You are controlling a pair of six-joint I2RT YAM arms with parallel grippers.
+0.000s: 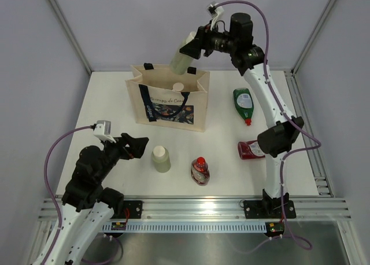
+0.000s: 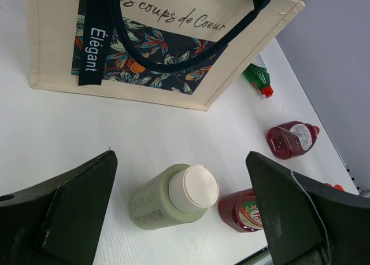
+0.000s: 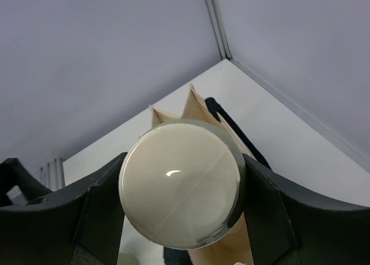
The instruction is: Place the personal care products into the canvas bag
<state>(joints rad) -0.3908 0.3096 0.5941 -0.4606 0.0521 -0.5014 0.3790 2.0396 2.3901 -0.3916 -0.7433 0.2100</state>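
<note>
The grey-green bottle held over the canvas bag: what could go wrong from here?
1. The grey-green bottle hangs tilted in the right end effector, about over the back rim of the canvas bag; released here, it might hit the rim and fall outside.
2. A cream cap already shows inside the bag; the falling bottle could land on it and bounce.
3. Nothing steadies the bag, so a knock may tip it.
</note>
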